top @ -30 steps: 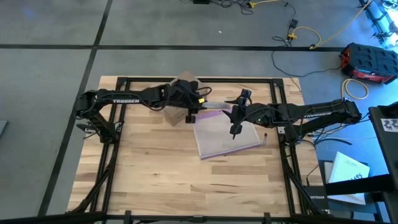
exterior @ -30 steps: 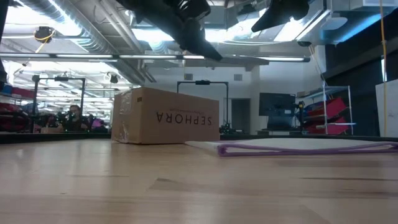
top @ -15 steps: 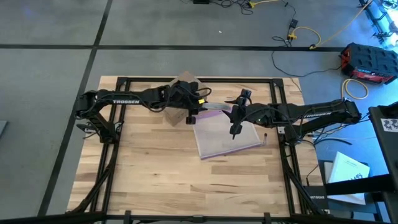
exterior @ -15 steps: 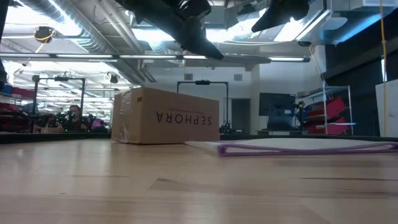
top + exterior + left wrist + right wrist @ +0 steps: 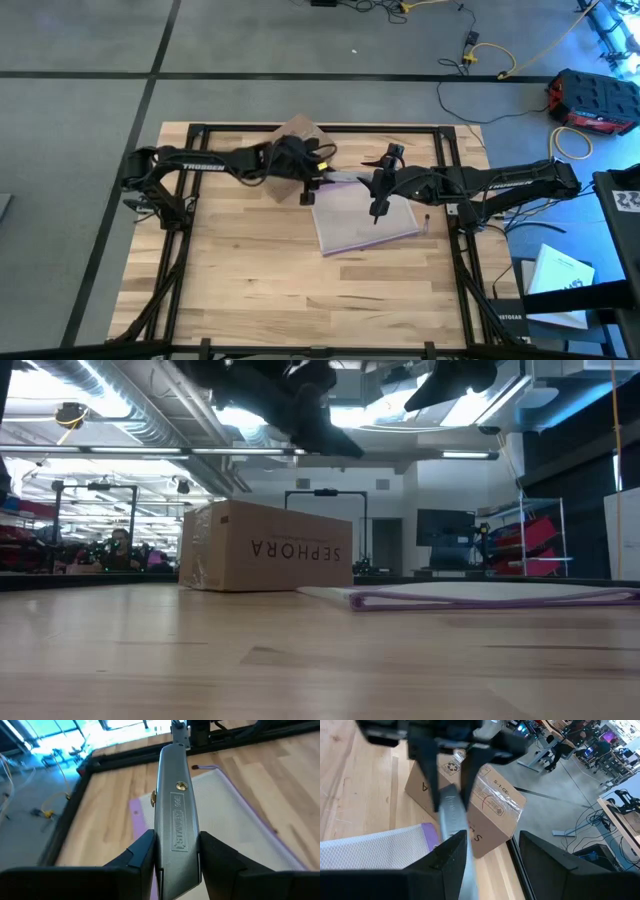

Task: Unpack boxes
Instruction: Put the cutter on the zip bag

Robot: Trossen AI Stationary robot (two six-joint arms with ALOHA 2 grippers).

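Where the worktop (image 5: pixel 250 270) meets its far edge, a little left of the middle: one brown box (image 5: pixel 295 128), resting flat, partly hidden from above by the left arm. Closed on top, with clear tape and a pale label across it in the right wrist view (image 5: pixel 495 805); "SEPHORA" upside down on the side facing the low camera (image 5: pixel 270 547). Just beside the box, toward the right edge: a clear bag (image 5: pixel 365 225), flat on the wood, with its purple zip edge on the side away from the box. Above the gap between box and bag, off the worktop: the left gripper (image 5: pixel 308 182), pinching a grey knife (image 5: pixel 175 820) between both fingers (image 5: pixel 145 845), handle gripped near its rear end, tip pointing toward the right arm. Facing it over the bag's far corner: the right gripper (image 5: pixel 368 180), also raised, fingers spread with a clear gap between them (image 5: pixel 492 837). From the right wrist, the knife (image 5: pixel 451 812) slanting down from the left gripper (image 5: pixel 450 790) to just beside one right finger; touching it or not, cannot tell. Nothing pinched on that side. In the low view, only dark arm parts up high, well above box and bag (image 5: pixel 480 596).
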